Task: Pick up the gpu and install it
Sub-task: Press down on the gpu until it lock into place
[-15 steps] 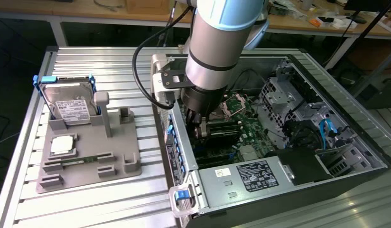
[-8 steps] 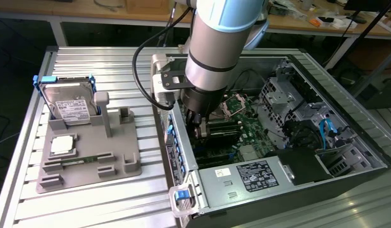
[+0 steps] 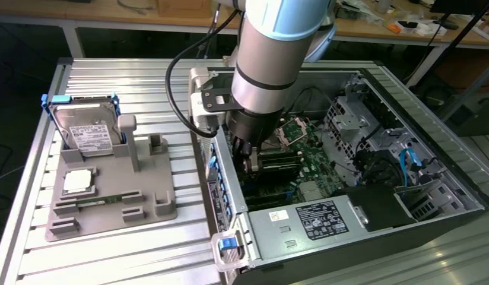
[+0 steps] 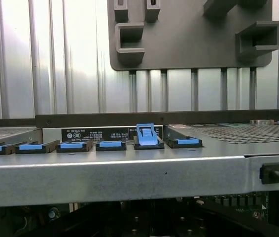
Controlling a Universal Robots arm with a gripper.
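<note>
On ribbed metal table [image 3: 110, 261]: open PC case [image 3: 434, 178] at exterior view's right, grey fixture tray [image 3: 110, 205] at its left w/ hard drive [image 3: 86, 130] upright, CPU [image 3: 78, 181] flat. Arm reaches down into case; gripper [image 3: 251, 159] low over motherboard [image 3: 308, 172], just beside rear wall. Gpu [image 3: 278, 161] lies dark beside gripper; can't tell if claw pinches it. Wrist view: blue slot latches [image 4: 110, 144], one [image 4: 147, 135] raised.
</note>
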